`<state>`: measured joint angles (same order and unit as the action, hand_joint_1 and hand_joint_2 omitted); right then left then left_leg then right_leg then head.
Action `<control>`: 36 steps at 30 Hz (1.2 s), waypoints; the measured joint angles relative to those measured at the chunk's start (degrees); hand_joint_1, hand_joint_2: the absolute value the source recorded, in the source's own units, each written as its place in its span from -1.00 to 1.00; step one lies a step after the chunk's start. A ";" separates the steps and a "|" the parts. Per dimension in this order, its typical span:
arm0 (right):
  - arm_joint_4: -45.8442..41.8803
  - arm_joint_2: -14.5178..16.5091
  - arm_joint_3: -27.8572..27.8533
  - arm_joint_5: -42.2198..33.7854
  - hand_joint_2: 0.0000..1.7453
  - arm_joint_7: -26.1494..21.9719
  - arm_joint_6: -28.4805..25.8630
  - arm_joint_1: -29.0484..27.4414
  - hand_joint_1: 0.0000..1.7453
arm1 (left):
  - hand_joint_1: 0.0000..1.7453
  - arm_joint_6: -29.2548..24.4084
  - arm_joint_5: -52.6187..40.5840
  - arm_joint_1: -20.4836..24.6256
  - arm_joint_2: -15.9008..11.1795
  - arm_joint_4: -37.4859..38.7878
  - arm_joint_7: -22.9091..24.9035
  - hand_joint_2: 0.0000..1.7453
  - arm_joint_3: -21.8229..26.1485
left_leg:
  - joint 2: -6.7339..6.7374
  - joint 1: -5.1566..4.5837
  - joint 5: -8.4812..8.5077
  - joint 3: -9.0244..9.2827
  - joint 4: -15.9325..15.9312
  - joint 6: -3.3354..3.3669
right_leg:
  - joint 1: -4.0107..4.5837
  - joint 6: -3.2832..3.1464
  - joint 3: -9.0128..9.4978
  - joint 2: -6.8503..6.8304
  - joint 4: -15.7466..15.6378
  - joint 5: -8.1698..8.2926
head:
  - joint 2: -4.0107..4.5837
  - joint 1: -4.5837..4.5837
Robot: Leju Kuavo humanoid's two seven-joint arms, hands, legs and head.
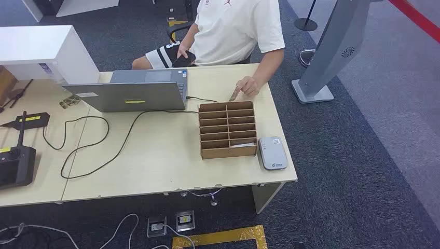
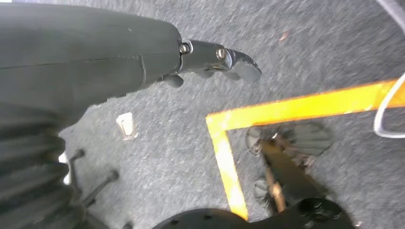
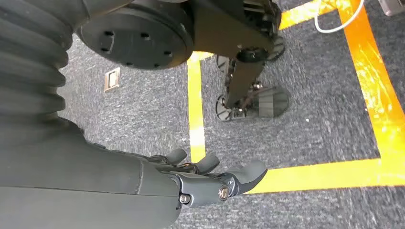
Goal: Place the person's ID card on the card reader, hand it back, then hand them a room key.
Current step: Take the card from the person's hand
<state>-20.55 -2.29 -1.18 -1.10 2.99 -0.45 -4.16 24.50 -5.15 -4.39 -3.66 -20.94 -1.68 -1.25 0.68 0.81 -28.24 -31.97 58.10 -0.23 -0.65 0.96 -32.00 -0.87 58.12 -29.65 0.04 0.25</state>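
A person sits at the far edge of the surface (image 1: 155,161), one hand (image 1: 248,85) resting near its far right corner and pinching a small card (image 1: 234,94) upright against the top. Just in front of that hand stands a brown slotted card box (image 1: 227,129), with a pale card lying in its nearest right slot. The grey card reader (image 1: 273,152) lies beside the box, at the right edge. The left hand (image 2: 210,59) hangs over the carpet, fingers loosely apart, empty. The right hand (image 3: 215,176) hangs likewise, fingers apart, holding nothing.
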 joint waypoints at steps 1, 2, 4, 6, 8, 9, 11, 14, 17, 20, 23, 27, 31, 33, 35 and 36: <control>0.04 -0.16 0.13 -0.10 1.00 0.23 0.00 0.16 -1.00 | -1.00 0.00 -0.30 0.24 -0.13 0.02 -0.02 -0.33 -0.01 | 0.01 0.00 0.00 -0.02 0.00 0.00 | 0.00 0.00 -0.02 0.00 0.01 0.00 | 0.00 0.00; 0.09 -0.38 0.29 -0.19 1.00 0.53 0.01 0.42 -1.00 | -1.00 0.00 -0.71 0.48 -0.26 0.08 -0.06 -0.50 -0.03 | 0.03 0.00 0.00 -0.03 0.00 0.00 | 0.00 0.01 -0.04 0.02 0.01 0.01 | 0.00 0.01; 0.34 -1.18 1.08 -0.55 1.00 1.75 0.13 1.77 -1.00 | -1.00 0.00 -2.39 1.62 -0.76 0.37 -0.36 -1.00 -0.16 | 0.07 0.00 0.00 -0.07 0.00 0.00 | 0.00 0.02 -0.10 0.07 0.02 0.02 | 0.00 0.01; 0.74 -1.98 1.97 -0.90 1.00 3.14 0.30 3.62 -1.00 | -1.00 0.00 -4.34 3.03 -1.33 0.74 -0.97 -1.00 -0.34 | 0.07 0.00 0.01 -0.05 0.00 0.01 | 0.00 0.02 -0.09 0.06 0.01 0.03 | 0.00 -0.02; 1.03 -2.61 2.59 -1.17 1.00 4.24 0.37 5.00 -1.00 | -1.00 0.00 -5.91 4.24 -1.93 0.95 -1.59 -1.00 -0.41 | 0.05 0.00 0.01 -0.02 0.00 0.01 | 0.00 0.02 -0.03 0.02 0.01 0.03 | 0.00 -0.03; 1.13 -2.94 2.87 -1.25 1.00 4.72 0.38 5.44 -1.00 | -1.00 0.00 -6.52 4.72 -2.21 1.04 -1.79 -1.00 -0.42 | 0.04 0.00 0.01 -0.02 0.00 0.01 | 0.00 0.02 -0.02 0.00 0.01 0.02 | 0.00 -0.01; 1.34 -3.48 3.61 -1.31 0.50 5.43 0.44 6.10 -1.00 | -1.00 0.00 -7.51 5.52 -2.64 1.34 -2.04 -1.00 -0.45 | 0.05 0.00 0.01 -0.05 0.00 0.00 | 0.00 0.02 -0.03 0.00 0.02 0.02 | 0.00 0.01; 1.80 -4.18 4.83 -1.33 -1.00 6.28 0.52 7.22 -1.00 | -1.00 0.00 -8.57 6.55 -3.00 1.82 -2.21 -1.00 -0.66 | 0.01 0.00 0.00 -0.08 0.01 0.00 | 0.00 0.01 -0.07 -0.02 0.02 0.02 | 0.00 -0.01; 2.59 -5.11 6.60 -1.36 -1.00 7.19 0.59 8.94 -1.00 | -1.00 0.00 -10.07 8.25 -3.80 2.57 -2.39 -1.00 -1.64 | -0.05 0.00 0.01 -0.10 0.01 0.00 | 0.01 0.01 -0.08 -0.05 0.02 0.02 | 0.00 -0.02; 3.32 -6.09 8.51 -1.36 0.00 8.44 0.61 10.83 -1.00 | -1.00 0.00 -12.56 10.76 -5.37 3.28 -2.40 -1.00 -2.68 | -0.06 0.01 0.03 -0.08 0.01 -0.02 | 0.02 0.01 -0.06 -0.04 0.02 0.03 | 0.00 -0.02; 3.97 -6.81 10.25 -1.27 1.00 9.53 0.64 12.24 -1.00 | -1.00 -0.01 -14.80 12.83 -6.69 3.78 -2.10 -1.00 -3.63 | -0.06 0.01 0.04 -0.05 0.01 -0.03 | 0.02 0.01 -0.03 -0.04 0.03 0.03 | 0.00 0.00; 4.34 -7.47 11.98 -0.77 1.00 10.06 0.81 12.88 -1.00 | -1.00 0.06 -15.78 14.03 -7.10 4.09 -0.96 -1.00 -4.43 | -0.06 0.01 0.04 -0.07 0.01 -0.03 | 0.02 0.01 -0.04 -0.04 0.04 0.03 | 0.00 -0.01; 4.68 -7.97 13.56 -0.13 1.00 10.08 0.83 13.46 -1.00 | -1.00 0.15 -15.87 14.90 -7.47 4.37 -0.78 -1.00 -4.67 | -0.06 0.01 0.03 -0.09 0.01 -0.03 | 0.01 0.01 -0.05 -0.04 0.03 0.02 | 0.00 -0.01; 4.91 -8.26 14.62 0.27 1.00 10.08 0.88 13.81 -1.00 | -1.00 0.15 -15.87 15.35 -7.70 4.57 -0.67 -1.00 -4.81 | -0.06 0.00 0.03 -0.09 0.01 -0.03 | 0.01 0.01 -0.05 -0.04 0.03 0.02 | 0.00 -0.01; 5.17 -8.52 15.79 0.76 1.00 10.06 0.93 14.18 -1.00 | -1.00 0.15 -15.80 15.74 -7.85 4.77 -0.50 -1.00 -5.11 | -0.05 0.00 0.03 -0.08 0.01 -0.03 | 0.01 0.01 -0.05 -0.04 0.03 0.02 | 0.00 -0.02; 5.28 -8.62 16.22 0.97 1.00 10.05 0.95 14.29 -1.00 | -1.00 0.15 -15.71 15.89 -7.92 4.85 -0.43 -1.00 -5.31 | -0.05 0.00 0.03 -0.08 0.01 -0.03 | 0.01 0.01 -0.05 -0.04 0.03 0.02 | 0.00 -0.02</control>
<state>-15.27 -10.91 15.04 -0.14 13.04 0.50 10.13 24.65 -20.86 11.50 -11.58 -16.09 -2.11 -6.55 0.63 0.81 -28.21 -32.05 58.11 -0.26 -0.64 0.96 -32.05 -0.91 58.15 -29.63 0.04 0.24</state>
